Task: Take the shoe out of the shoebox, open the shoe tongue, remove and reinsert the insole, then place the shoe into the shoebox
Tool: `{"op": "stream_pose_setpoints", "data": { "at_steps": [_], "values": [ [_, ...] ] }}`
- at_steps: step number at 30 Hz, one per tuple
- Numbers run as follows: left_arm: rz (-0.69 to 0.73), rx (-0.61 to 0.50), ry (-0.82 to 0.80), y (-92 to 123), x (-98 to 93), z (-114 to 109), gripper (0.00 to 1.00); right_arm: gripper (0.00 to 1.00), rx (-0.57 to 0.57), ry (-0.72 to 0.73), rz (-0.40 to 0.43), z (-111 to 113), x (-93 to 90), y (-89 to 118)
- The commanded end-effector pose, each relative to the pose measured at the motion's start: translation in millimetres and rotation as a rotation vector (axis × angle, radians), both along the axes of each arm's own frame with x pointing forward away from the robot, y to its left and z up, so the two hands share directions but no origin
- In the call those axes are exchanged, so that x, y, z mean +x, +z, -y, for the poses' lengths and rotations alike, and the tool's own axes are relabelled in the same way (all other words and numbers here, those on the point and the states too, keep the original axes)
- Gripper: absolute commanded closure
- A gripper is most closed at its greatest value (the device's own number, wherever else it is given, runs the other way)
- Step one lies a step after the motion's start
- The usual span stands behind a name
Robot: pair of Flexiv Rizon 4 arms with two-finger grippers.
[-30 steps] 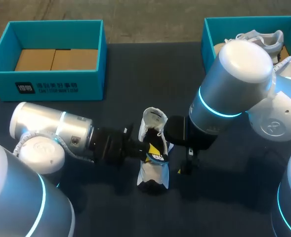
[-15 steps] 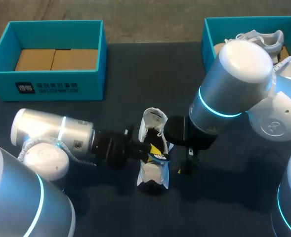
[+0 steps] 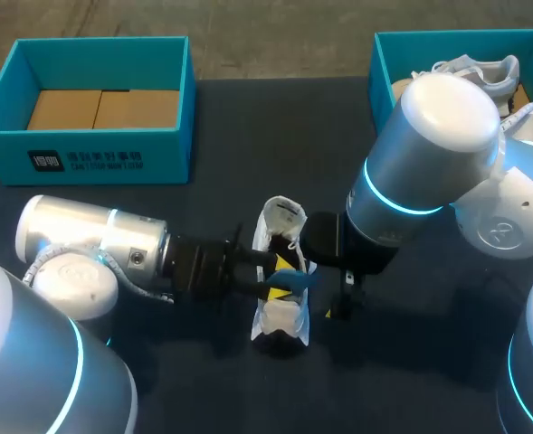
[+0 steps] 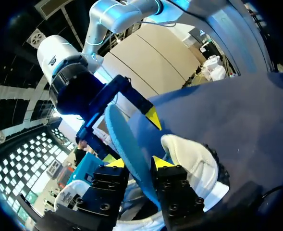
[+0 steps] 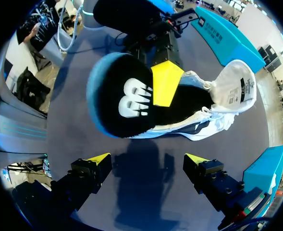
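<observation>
Overhead, the table (image 3: 230, 117) carries two teal boxes: the left box (image 3: 94, 165) has a brown cardboard floor showing, and the right box (image 3: 384, 56) holds one white shoe (image 3: 479, 72). A second shoe (image 3: 273, 321), white with a dark heel, lies near the middle of the table, apart from both boxes, its tongue folded up and back. Two arms meet at it. The left gripper (image 3: 280, 276) sits over the shoe's opening with its fingers pinching the one insole (image 3: 297, 278), whose blue edge shows just above the shoe. The right gripper (image 3: 341, 306) hangs just beside the shoe, low over the table. From the left wrist, the insole (image 4: 124, 139) runs edge-on as a thin blue band between the two yellow tips, which press it from both sides; the shoe's white collar (image 4: 191, 161) lies right beside the fingers, and one yellow tip of the other gripper shows ahead. From the right wrist, the two yellow tips stand wide apart with only bare table between them. Ahead of them the shoe (image 5: 213, 106) stands on its sole. The insole (image 5: 127, 101), black-faced with a white mark and a blue rim, stands partly out of the shoe. One yellow finger (image 5: 165, 82) of the left gripper lies flat against the insole's black face. Both boxes show beyond the shoe.
</observation>
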State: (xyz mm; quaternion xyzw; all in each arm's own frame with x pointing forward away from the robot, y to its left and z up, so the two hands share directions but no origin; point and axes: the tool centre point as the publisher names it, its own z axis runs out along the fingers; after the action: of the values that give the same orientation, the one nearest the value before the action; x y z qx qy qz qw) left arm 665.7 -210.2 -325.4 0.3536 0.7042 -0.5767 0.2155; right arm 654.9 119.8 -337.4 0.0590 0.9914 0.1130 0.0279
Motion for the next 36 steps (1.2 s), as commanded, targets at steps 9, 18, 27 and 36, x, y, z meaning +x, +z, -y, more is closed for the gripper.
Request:
{"op": "stream_pose_setpoints", "data": {
  "at_steps": [9, 18, 27, 36],
  "values": [
    [-0.055, 0.021, -0.019, 11.1, -7.0, -0.6, 0.83, 0.0, -0.001, -0.001, 0.002, -0.3, -1.0, -1.0],
    [0.02, 0.056, -0.076, 7.8, -12.3, -0.4, 1.0, 0.0, -0.001, -0.001, 0.002, -0.3, -1.0, -1.0],
    [0.093, 0.09, -0.088, -4.8, -6.9, -4.7, 1.0, 0.0, -0.001, -0.001, 0.002, -0.3, -1.0, -1.0],
    [0.182, 0.135, -0.057, -14.3, 1.6, -4.8, 1.0, 0.0, -0.001, -0.001, 0.002, -0.3, -1.0, -1.0]
  ]
}}
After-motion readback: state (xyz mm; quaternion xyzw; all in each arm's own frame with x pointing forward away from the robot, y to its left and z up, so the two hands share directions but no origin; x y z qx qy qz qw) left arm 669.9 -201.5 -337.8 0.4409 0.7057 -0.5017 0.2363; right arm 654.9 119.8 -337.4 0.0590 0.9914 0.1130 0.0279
